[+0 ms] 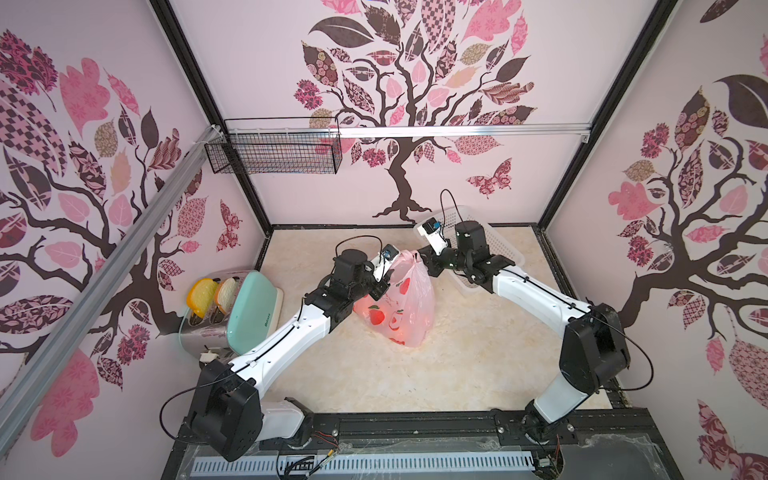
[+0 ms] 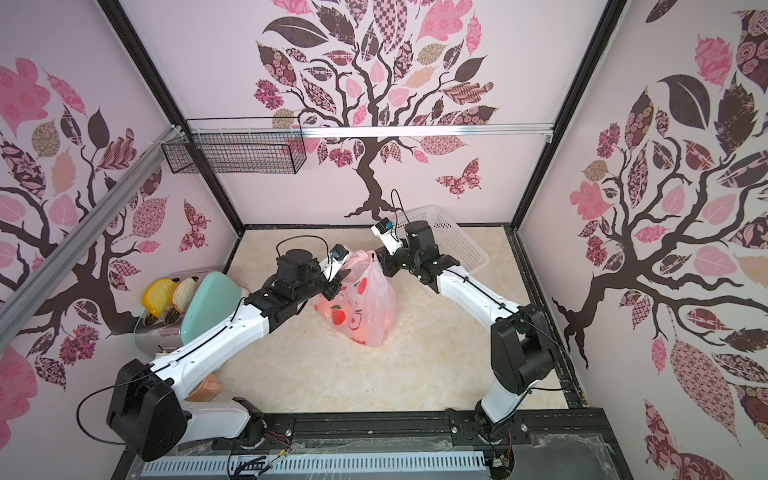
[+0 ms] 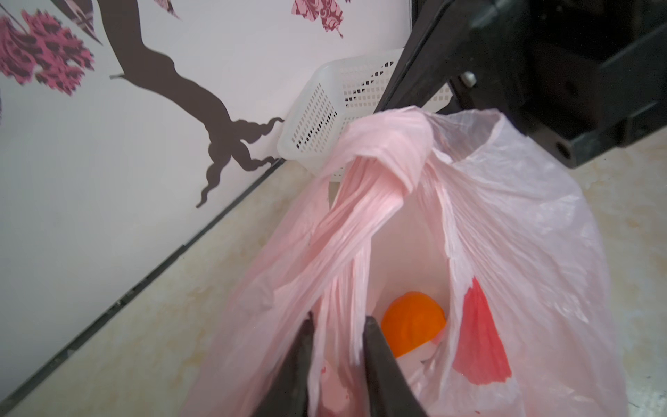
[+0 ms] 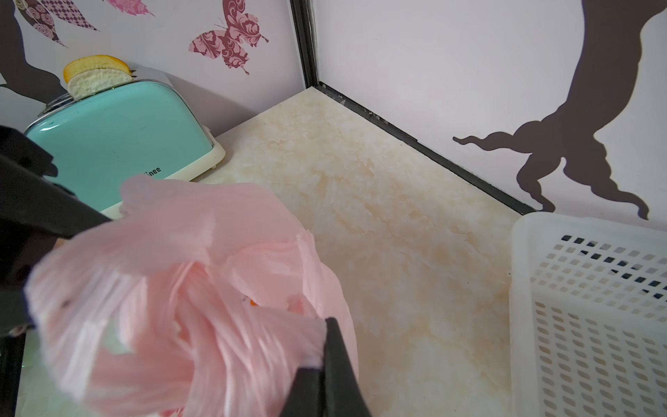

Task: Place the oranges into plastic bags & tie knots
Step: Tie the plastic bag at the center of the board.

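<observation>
Plastic bag: the pink plastic bag (image 1: pixel 409 299) is standing upright in the middle of the bench (image 1: pixel 478 365), its neck bunching up at the top.
Oranges: one of the oranges (image 3: pixel 413 326) is showing down through the mouth in the left wrist view. An orange glow is coming through the film low down in both top views, so I am judging the fruit loaded, though I cannot count it.
Knot: the knot (image 3: pixel 389 151) is looking half made, with the strips crossing in one loose wrap over the neck and nothing cinching yet.
Left tool: the left tool (image 3: pixel 341 361) is sitting at about 8 o'clock from the neck, fingers drawn close and pinching the handle strip (image 3: pixel 343 252) bunched between them.
Right tool: the right tool (image 4: pixel 319 364) is sitting at about 3 o'clock from the neck, pressed together on the second handle strip (image 4: pixel 281 325).
Around: the white basket (image 1: pixel 494 245) is lying at 2 o'clock from the bag, and the toaster (image 1: pixel 245 307) is standing well apart at 9 o'clock.
Risk, slipping: the wrap is looking slack, so either tool easing off could be letting it fall open.
Risk, tearing: the film is thin, so a hard outward pull could be stretching or ripping a strip.
Risk, tipping: a sideways or upward tug could be toppling the bag and rolling fruit out of the gaping mouth.
</observation>
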### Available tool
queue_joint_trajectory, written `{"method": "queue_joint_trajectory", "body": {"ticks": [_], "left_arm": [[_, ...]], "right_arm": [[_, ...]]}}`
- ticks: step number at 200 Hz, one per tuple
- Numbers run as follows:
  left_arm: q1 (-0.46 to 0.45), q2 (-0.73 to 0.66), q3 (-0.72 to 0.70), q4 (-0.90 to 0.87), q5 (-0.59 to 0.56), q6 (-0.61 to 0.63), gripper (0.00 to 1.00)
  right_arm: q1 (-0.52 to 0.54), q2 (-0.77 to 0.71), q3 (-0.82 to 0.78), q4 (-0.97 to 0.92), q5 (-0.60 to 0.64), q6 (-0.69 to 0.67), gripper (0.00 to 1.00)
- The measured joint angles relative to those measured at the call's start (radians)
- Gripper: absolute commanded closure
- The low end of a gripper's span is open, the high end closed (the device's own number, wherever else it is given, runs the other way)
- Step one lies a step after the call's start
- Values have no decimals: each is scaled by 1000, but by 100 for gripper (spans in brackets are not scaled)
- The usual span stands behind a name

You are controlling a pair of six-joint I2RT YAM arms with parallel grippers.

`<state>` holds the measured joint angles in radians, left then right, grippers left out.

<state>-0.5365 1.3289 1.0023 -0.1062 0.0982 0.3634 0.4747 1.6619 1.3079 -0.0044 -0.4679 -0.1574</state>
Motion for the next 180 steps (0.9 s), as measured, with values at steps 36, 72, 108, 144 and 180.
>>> {"method": "queue_joint_trajectory", "body": {"ticks": [36, 72, 108, 144, 180], "left_arm": [[0, -1, 0, 1, 2, -5, 100], [0, -25, 0, -25, 11, -14, 100], [0, -101, 0, -138, 54, -75, 100], [4, -188, -8, -266, 61, -174, 100], [72, -275, -83, -335, 19, -344, 100]], "right_arm": [[0, 0, 0, 0, 0, 0, 100], [0, 0, 0, -3, 15, 0, 100], [2, 2, 12, -35, 63, -3, 100], [1, 1, 13, -48, 140, -4, 100], [-28, -19, 7, -74, 230, 4, 100]]}}
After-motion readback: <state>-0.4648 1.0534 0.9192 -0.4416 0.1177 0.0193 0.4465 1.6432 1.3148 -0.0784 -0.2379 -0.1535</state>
